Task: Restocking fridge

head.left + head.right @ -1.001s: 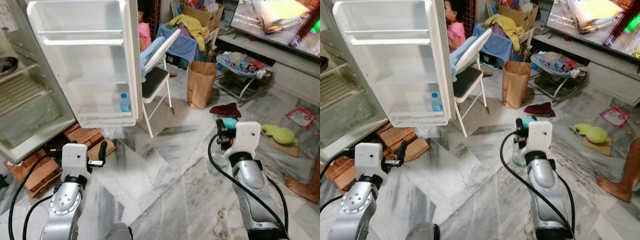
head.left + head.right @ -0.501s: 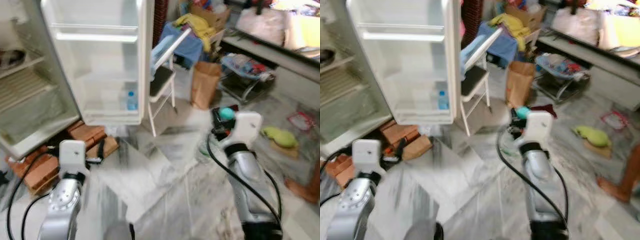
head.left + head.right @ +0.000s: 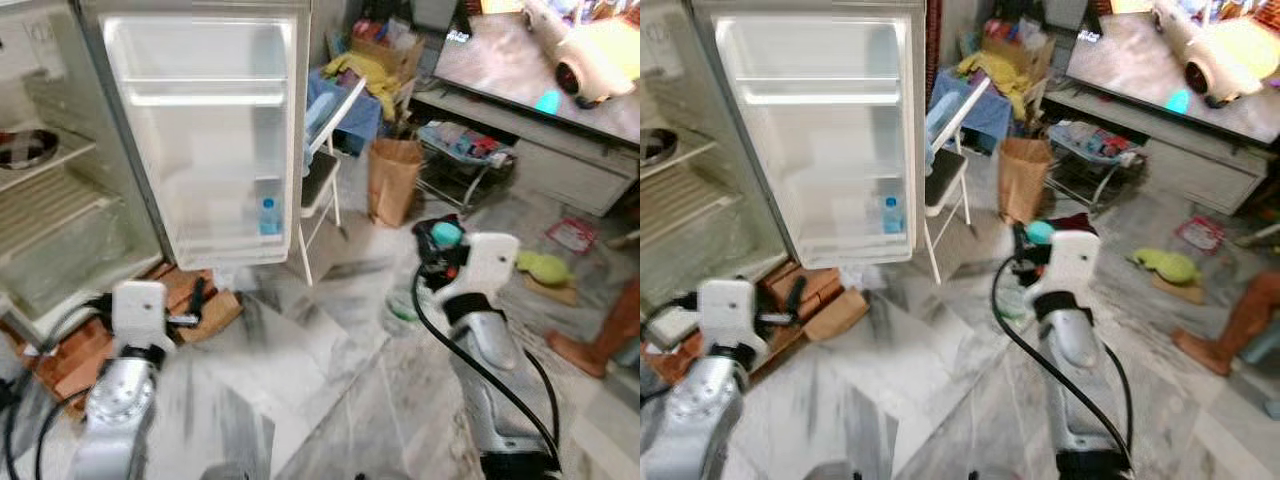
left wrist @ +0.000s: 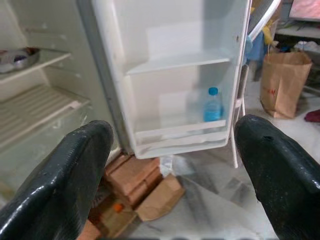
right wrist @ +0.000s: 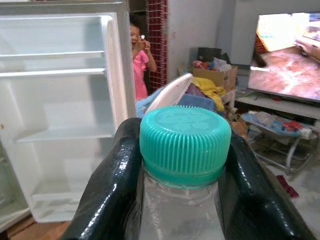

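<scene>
- Gripping a clear water bottle (image 5: 180,200) by the neck, the right gripper (image 3: 437,262) is holding it up over the marble floor (image 3: 330,340); the two black fingers (image 5: 107,185) are pressing on each side just under the teal cap (image 5: 185,142); the bottle's body is hanging below the gripper
- The left gripper (image 4: 175,170) is spreading its fingers wide and holding nothing; it is pointing at the fridge (image 3: 60,190)
- The fridge door (image 3: 215,130) is standing wide open; a small bottle with a blue cap (image 4: 213,106) is sitting upright on the lowest door shelf; the shelves above it are bare
- Red bricks (image 3: 180,290) are lying under the fridge
- A white folding chair (image 3: 325,165) is standing just beside the open door; a brown paper bag (image 3: 393,180) is standing on the floor past the chair
- A person in a pink top (image 5: 140,65) is standing behind the door
- A big screen (image 3: 540,55) is glowing on the far right; a bare foot (image 3: 580,352) is resting on the floor near the right arm
</scene>
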Available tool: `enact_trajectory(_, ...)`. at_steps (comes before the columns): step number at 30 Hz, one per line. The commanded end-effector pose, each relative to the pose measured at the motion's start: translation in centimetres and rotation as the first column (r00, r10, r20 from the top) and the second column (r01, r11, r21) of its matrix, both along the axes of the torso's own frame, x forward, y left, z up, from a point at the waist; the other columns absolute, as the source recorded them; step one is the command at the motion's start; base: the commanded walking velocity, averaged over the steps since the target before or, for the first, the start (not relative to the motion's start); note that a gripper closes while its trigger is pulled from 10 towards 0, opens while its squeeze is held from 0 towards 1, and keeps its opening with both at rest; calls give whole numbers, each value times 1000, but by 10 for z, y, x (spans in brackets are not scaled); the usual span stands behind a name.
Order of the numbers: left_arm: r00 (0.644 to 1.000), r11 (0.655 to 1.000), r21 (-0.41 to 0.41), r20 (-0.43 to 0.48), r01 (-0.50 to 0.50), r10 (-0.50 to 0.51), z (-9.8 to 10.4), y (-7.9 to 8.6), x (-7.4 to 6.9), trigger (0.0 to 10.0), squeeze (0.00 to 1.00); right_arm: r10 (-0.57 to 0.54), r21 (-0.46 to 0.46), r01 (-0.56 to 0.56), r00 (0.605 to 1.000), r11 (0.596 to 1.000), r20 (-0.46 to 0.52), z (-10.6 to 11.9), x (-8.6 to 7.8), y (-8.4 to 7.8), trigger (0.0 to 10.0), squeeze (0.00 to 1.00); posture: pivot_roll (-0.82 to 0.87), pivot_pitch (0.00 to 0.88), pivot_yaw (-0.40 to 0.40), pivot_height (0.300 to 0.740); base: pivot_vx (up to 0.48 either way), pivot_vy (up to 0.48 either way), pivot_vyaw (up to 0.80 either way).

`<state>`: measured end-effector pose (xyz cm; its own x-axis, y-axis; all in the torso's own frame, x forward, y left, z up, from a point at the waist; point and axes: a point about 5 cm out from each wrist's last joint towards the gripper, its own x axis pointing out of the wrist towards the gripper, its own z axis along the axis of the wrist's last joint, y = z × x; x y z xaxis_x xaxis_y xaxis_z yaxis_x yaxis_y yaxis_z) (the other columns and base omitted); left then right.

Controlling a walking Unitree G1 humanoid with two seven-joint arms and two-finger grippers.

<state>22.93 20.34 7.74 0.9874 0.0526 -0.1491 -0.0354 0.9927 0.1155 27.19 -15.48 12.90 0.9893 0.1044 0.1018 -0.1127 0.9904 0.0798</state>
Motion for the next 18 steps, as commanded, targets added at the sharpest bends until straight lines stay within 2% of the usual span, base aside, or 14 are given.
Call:
enact_trajectory(1, 1000, 1000, 6, 20, 23, -23, 4, -6, 3, 10000, 0, -32, 2, 32, 999, 999, 26, 7, 1, -8, 10000, 0, 34, 0, -76, 740, 0, 480, 0)
enact_trajectory(13, 999, 999, 24, 41, 22, -23, 6, -2, 6, 10000, 0, -40, -1, 40, 999, 999, 25, 6, 2, -9, 10000, 0, 35, 0, -74, 740, 0, 470, 0)
enact_trajectory(18, 998, 999, 41, 59, 35, -38, 9, 1, 8, 10000, 0, -39, -2, 40, 999, 999, 28, 6, 3, -8, 10000, 0, 35, 0, -74, 740, 213, 298, 0)
